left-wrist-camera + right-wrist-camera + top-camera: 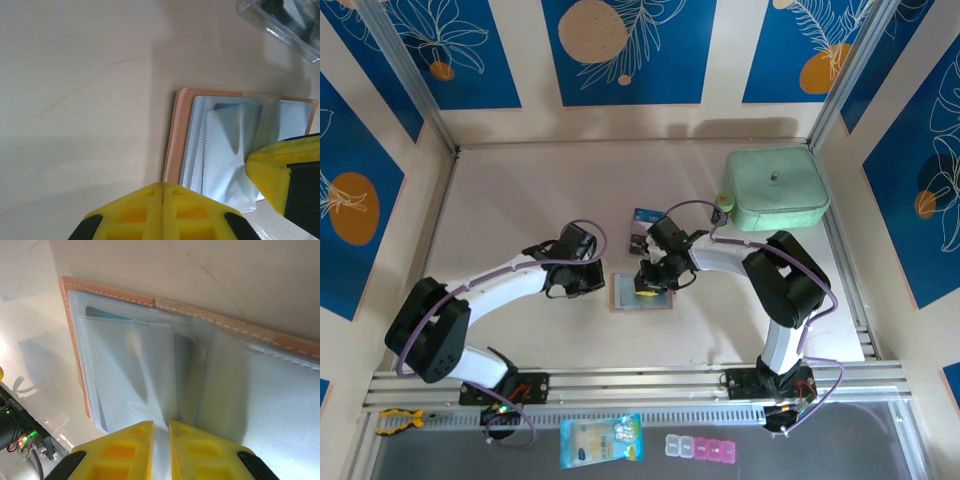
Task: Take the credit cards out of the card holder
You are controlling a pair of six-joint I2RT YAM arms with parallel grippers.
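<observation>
The tan-pink card holder [625, 298] lies open on the table, pale pocket sleeves up [172, 145] [75, 340]. A bluish edge shows inside its rear pocket [100, 314]. My right gripper [648, 285] [160, 427] stands over the middle fold, its jaws nearly together with a pale sleeve showing in the narrow gap. My left gripper [592, 281] [163, 186] is shut on nothing, its tips just off the holder's tan edge. One yellow right finger [272, 175] rests on the sleeves. A clear plastic box with dark blue and grey contents lies on the table behind the right gripper.
A mint-green case [776, 188] stands at the back right. A clear-edged thing with dark contents [280, 20] lies beyond the holder. On the front ledge are a blue-and-yellow packet [602, 441] and a small pink and clear box [700, 447]. Walls close three sides.
</observation>
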